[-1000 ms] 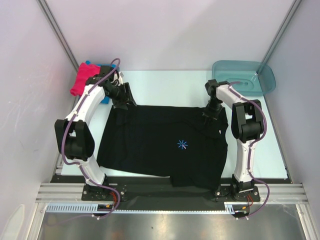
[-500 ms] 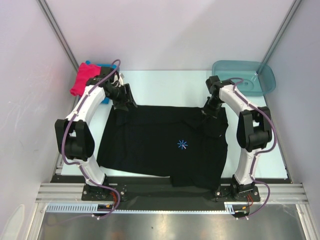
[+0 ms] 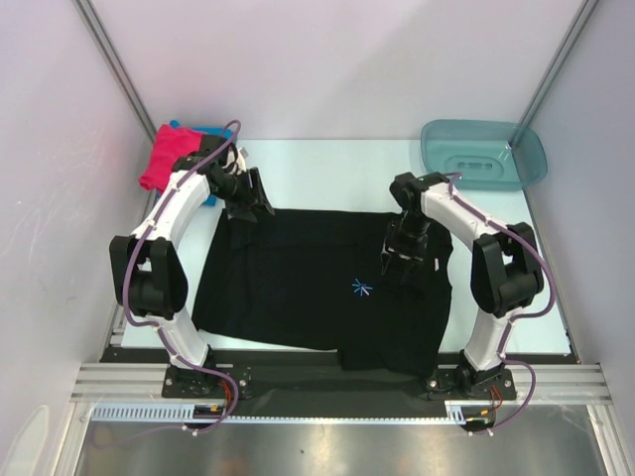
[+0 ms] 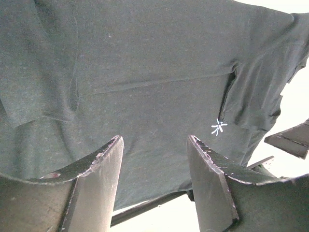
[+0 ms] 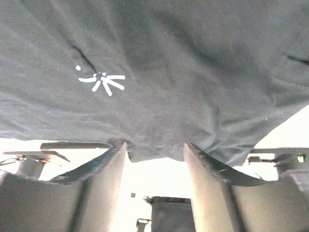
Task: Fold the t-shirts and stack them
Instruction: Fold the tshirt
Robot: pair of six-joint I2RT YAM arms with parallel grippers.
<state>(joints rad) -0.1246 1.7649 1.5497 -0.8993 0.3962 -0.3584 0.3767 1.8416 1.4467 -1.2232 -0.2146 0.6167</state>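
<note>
Basically this one's only partway. The black shirt (image 3: 298, 288) lies spread over the middle of the bench (image 3: 327, 174), and its 12 o'clock side looks flapped in over the body, so I'd call that a first fold at most. It needs more folds before it goes on the pile. The pile sits at the bench's 10 o'clock corner: a folded magenta shirt (image 3: 159, 159) with a blue shirt (image 3: 198, 130) peeking out behind it, and I can't make out a red one. The left gripper (image 3: 253, 203) hangs over the black shirt's 11 o'clock corner, fingers apart, nothing between them. The right gripper (image 3: 400, 263) is over the shirt at about 2 o'clock from its middle, next to the starburst (image 3: 362, 288). Its fingers are apart too and not clamping cloth. Count: one black, one magenta and one blue shirt, two grippers, plus one teal basin (image 3: 484, 154) at 1 o'clock.
</note>
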